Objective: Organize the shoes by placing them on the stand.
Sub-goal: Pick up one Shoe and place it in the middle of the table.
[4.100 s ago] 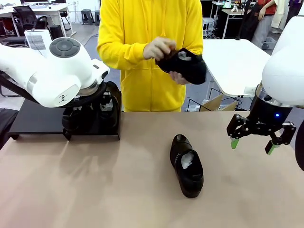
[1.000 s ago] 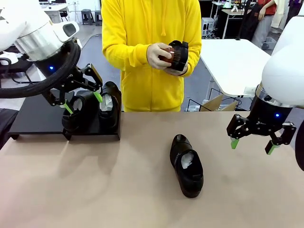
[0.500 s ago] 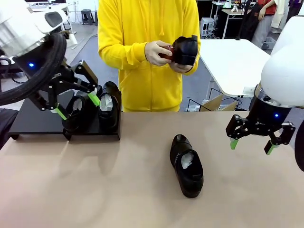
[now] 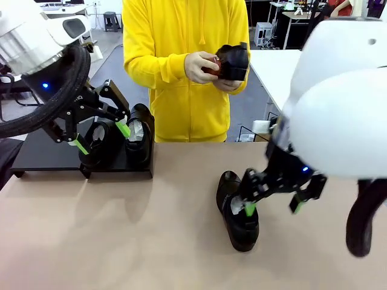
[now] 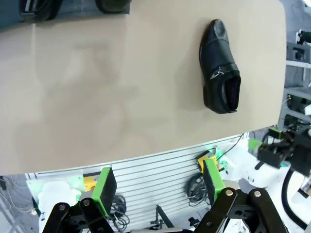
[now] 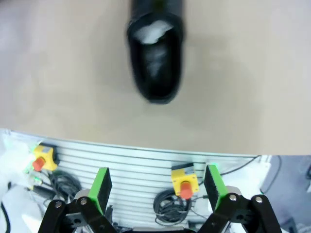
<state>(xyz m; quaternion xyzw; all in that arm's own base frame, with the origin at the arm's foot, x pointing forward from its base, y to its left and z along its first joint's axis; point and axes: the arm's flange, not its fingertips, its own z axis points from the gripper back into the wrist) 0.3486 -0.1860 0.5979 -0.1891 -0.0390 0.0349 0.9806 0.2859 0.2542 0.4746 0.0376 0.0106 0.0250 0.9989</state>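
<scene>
The right gripper (image 4: 273, 207), jaws spread wide and empty, hangs just above the loose shoe (image 4: 240, 232), slightly to its right. Closing off-centre could let the glossy leather slip or spin the shoe away. The left gripper (image 4: 101, 138), also wide and empty, sits well left of that shoe, by the stand (image 4: 42, 151) and its two shoes (image 4: 138, 136). A careless delivery there could topple them. A person's hands (image 4: 202, 65) hold the fourth shoe (image 4: 234, 60) beyond it.

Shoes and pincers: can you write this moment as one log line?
left pincer: open, over stand | right pincer: open, near table shoe | two shoes on stand | person's hands hold fourth shoe
</scene>
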